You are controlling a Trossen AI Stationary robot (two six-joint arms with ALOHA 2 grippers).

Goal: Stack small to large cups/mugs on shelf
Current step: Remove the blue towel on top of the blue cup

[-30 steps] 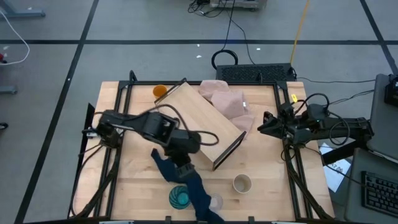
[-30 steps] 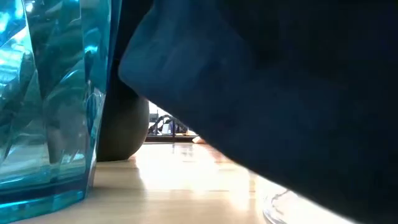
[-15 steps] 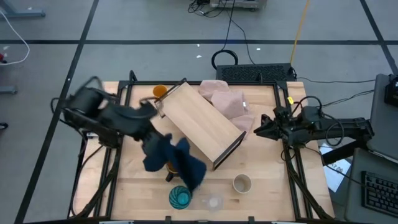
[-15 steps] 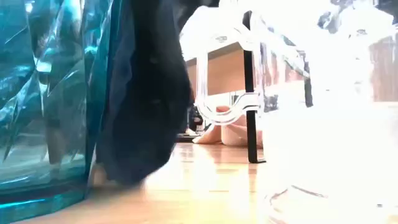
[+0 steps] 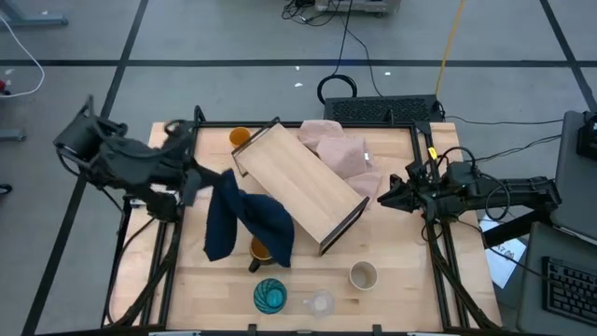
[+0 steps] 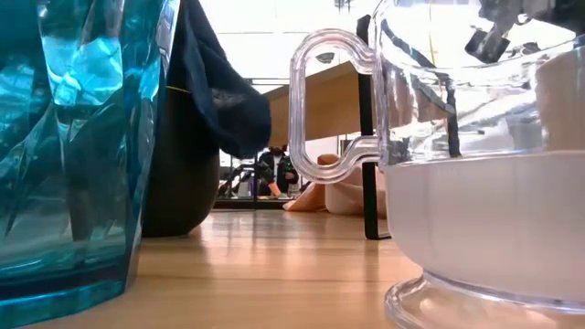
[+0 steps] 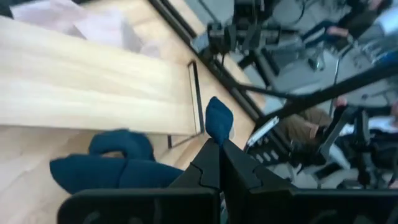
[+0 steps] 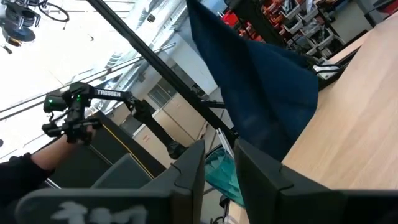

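We see the left tool (image 5: 199, 175) at the frame's left, pinched tight on a blue cloth (image 5: 244, 222) that drapes over the yellow mug (image 5: 260, 250). Right tool (image 5: 386, 197) waits at right, fingers slightly apart, empty. Shelf (image 5: 298, 184) lies diagonal mid-worktop (image 5: 401, 280). Teal tumbler (image 5: 270, 296), clear cup (image 5: 321, 303) and beige cup (image 5: 363, 275) sit along the bottom edge; orange cup (image 5: 240, 137) upper left.

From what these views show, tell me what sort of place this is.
Probably a robotics lab or test workshop: a light wooden work table framed by dark arm mounts stands on grey floor marked with black tape lines, loose black cables trail behind it, and a black keyboard sits alongside.
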